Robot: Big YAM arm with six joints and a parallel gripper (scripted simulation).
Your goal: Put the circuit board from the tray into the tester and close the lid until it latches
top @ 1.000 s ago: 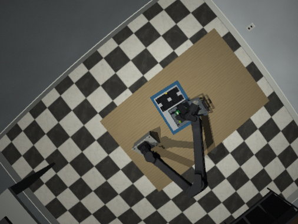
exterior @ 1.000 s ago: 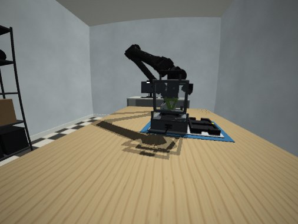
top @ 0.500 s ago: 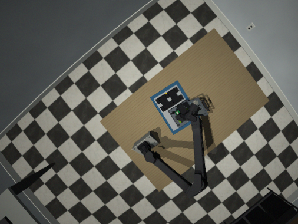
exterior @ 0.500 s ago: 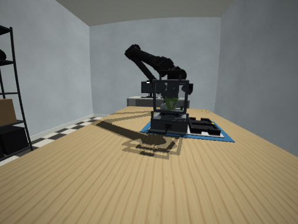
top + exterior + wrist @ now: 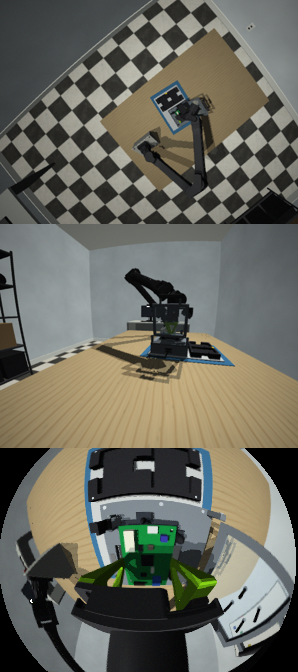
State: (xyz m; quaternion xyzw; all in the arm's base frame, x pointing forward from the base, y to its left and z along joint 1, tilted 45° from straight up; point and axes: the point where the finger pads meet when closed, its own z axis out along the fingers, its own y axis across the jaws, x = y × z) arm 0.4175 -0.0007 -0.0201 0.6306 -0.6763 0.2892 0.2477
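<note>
My hand (image 5: 179,117) (image 5: 171,332) (image 5: 147,561) is partly spread, its green fingers along both long sides of the green circuit board (image 5: 177,112) (image 5: 148,554); can't tell if they pinch it or stand just clear. The board is face up over the tester (image 5: 202,106) (image 5: 160,349) (image 5: 125,512), white connector (image 5: 129,541) toward the far end in the wrist view. Can't tell whether it's seated on the pins. The tester's lid (image 5: 154,321) (image 5: 261,553) stands open, to the right in the wrist view. Farther off, the black tray (image 5: 163,104) (image 5: 200,353) (image 5: 125,478) lies beside the tester on the blue-bordered mat (image 5: 163,118) (image 5: 227,363) (image 5: 207,473).
</note>
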